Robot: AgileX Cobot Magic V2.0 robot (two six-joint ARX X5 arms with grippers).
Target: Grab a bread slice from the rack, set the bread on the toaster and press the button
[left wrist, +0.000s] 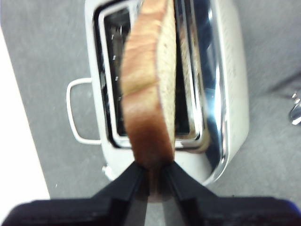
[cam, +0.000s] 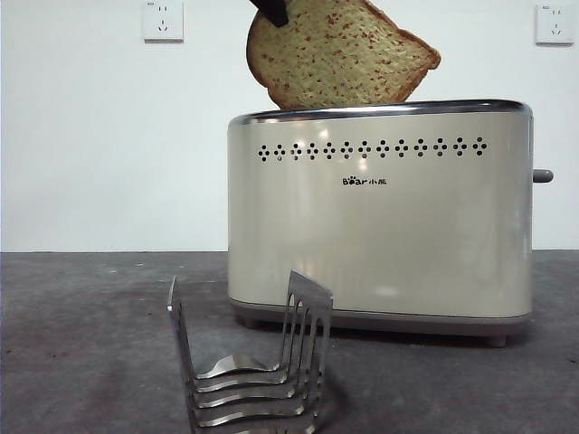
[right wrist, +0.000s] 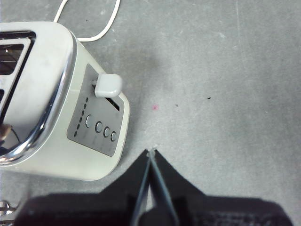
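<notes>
In the front view we see the slice of bread (cam: 339, 56) tilted above the toaster (cam: 380, 212), its lower edge dipping behind the chrome rim. A black jaw tip of the left gripper (cam: 270, 11) pinches its upper corner. The rack (cam: 253, 366) stands bare in the foreground, and the button (cam: 542, 175) juts from the toaster's narrow side.

In the left wrist view, our left gripper (left wrist: 153, 172) is clenched on the slice of bread (left wrist: 148, 94) at its crust edge. The slice hangs edge-on, its long axis running along the open slot (left wrist: 113, 70) of the toaster (left wrist: 233, 94). It sits over the bar between the slots, so we judge it needs a small sideways nudge and levelling before it goes down.

In the right wrist view, our right gripper (right wrist: 151, 157) has its jaws pressed together, grasping nothing, above the table (right wrist: 225, 70). The button (right wrist: 108, 85) lies just beside it, so this arm is nearer for the press.
</notes>
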